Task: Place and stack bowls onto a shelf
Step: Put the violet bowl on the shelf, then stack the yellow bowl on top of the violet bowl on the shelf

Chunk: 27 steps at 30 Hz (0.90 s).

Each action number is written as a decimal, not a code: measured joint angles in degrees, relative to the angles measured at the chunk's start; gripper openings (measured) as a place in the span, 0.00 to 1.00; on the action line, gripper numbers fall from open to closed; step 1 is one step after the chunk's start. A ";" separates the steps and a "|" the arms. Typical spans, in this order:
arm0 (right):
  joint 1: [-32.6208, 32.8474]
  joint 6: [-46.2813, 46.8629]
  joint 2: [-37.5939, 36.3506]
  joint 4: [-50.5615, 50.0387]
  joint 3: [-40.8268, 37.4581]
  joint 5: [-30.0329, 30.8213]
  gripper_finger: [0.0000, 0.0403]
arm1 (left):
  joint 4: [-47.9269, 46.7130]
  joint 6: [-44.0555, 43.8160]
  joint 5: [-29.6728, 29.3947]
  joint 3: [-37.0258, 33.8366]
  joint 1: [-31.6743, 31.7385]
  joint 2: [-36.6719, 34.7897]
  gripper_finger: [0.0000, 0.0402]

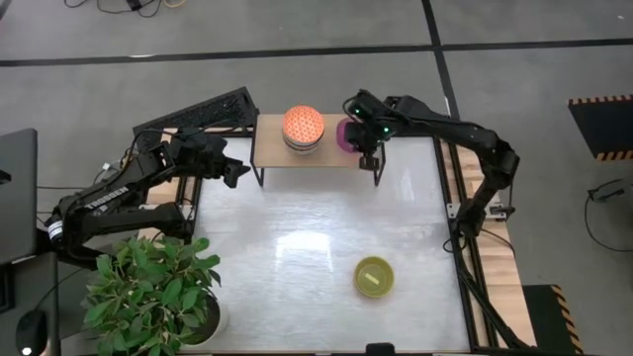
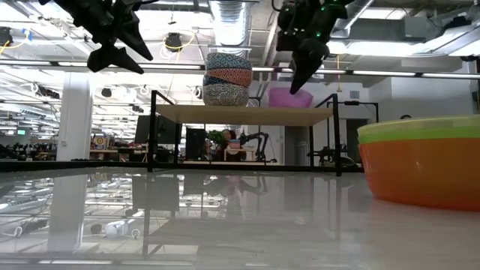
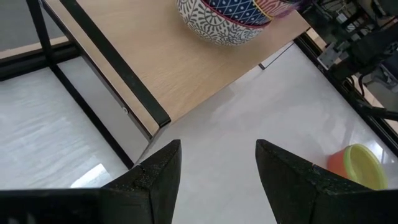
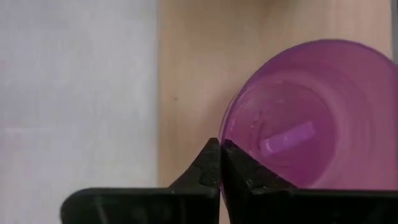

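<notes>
Right tool [image 4: 221, 163] closed, above purple bowl [image 4: 305, 118]

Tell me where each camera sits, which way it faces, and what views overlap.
High: overhead, straight down; both arms, shelf, yellow bowl.
Low: tabletop level, facing the shelf; both hands hang from above.
Left wrist: past the open left hand toward the bowl stack.
Right wrist: down past the shut right hand into the purple bowl.
Shared: high and low both show the bowl stack and purple bowl.
</notes>
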 joint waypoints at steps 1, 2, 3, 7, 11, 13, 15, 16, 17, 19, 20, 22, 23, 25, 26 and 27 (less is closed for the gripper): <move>0.07 -0.07 0.56 -0.11 0.51 -0.02 0.05 | 0.00 -0.02 -0.01 0.00 0.00 0.00 0.47; 0.07 -0.10 0.76 -0.34 0.76 -0.03 0.07 | 0.00 -0.04 -0.01 0.00 0.00 0.00 0.47; 0.07 -0.25 0.78 -0.77 0.84 -0.01 0.08 | 0.02 -0.04 -0.03 0.00 0.00 0.00 0.47; 0.32 -0.44 0.29 -0.76 0.93 0.07 0.19 | 0.02 0.14 -0.11 0.00 0.02 0.00 0.47; 0.39 -0.44 -0.35 -0.68 0.91 0.10 0.29 | 0.02 0.34 -0.47 0.00 0.02 0.00 0.47; 0.34 -0.27 -1.10 -0.71 1.44 0.66 0.33 | 0.04 0.35 -0.55 0.00 0.02 -0.02 0.47; 0.59 2.19 -1.94 -1.85 3.22 0.59 0.37 | 0.02 0.32 0.09 0.00 0.02 0.00 0.47; 1.16 3.69 -2.46 -3.16 4.57 0.19 0.39 | 0.03 0.28 0.51 0.00 0.02 0.00 0.47; 1.84 5.43 -3.25 -4.54 6.02 -0.47 0.40 | 0.03 0.28 0.85 0.00 0.02 0.00 0.47; 3.54 9.93 -5.56 -6.99 8.50 -1.34 0.41 | 0.02 0.41 1.10 0.00 0.02 0.00 0.47; 4.82 12.26 -6.91 -8.22 9.12 -1.41 0.41 | 0.02 0.61 1.15 0.00 0.02 -0.01 0.47; 7.75 16.84 -9.42 -10.08 9.13 -1.54 0.41 | 0.02 0.99 1.13 0.00 0.02 -0.02 0.47; 9.35 19.26 -10.57 -10.56 8.61 -1.54 0.41 | 0.02 0.99 1.09 0.00 0.02 0.00 0.47; 13.22 24.40 -11.98 -10.92 6.88 -1.50 0.40 | 0.02 1.05 0.96 0.00 0.02 0.00 0.47; 15.29 26.87 -12.61 -11.21 5.72 -1.51 0.40 | 0.02 1.22 0.93 0.00 0.02 0.00 0.47; 17.29 28.93 -13.15 -12.11 4.46 -1.50 0.40 | 0.02 1.38 0.93 0.00 0.02 0.00 0.47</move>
